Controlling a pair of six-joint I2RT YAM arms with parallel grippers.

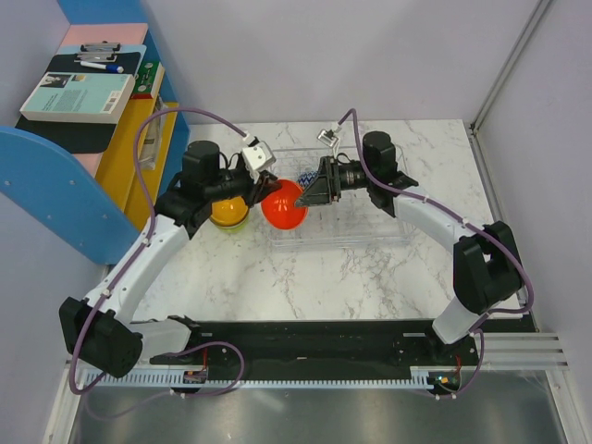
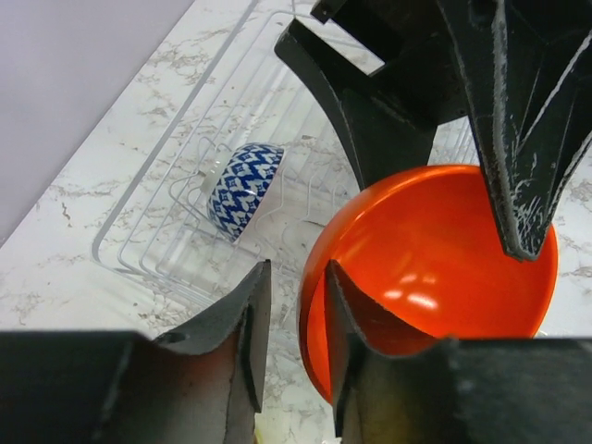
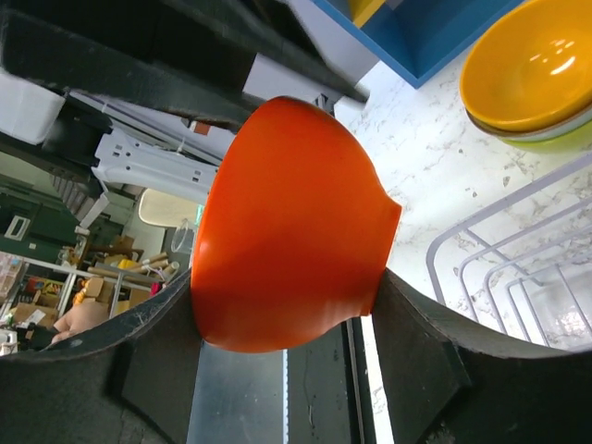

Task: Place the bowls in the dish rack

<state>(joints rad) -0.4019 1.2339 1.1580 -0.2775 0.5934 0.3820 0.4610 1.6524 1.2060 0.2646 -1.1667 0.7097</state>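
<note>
The red bowl (image 1: 283, 208) hangs tilted in the air between the two arms, over the left end of the rack (image 1: 370, 231), its mouth turned toward the left arm. The right gripper (image 1: 310, 194) is clamped on it: the right wrist view shows the bowl's outer wall wedged between the two fingers (image 3: 416, 342). The left gripper (image 1: 268, 190) straddles the bowl's rim with its fingers a little apart. One finger (image 2: 347, 324) is inside the bowl, and the other (image 2: 245, 324) is outside with a gap between it and the wall, so it is not clamped. In the rack, the zigzag bowl (image 2: 242, 185) stands on edge between the dividers near the left end. On the worktop (image 1: 324, 277) just left of the rack, the yellow bowl (image 1: 228, 211) tops a stack; green rims show beneath it in the right wrist view.
</note>
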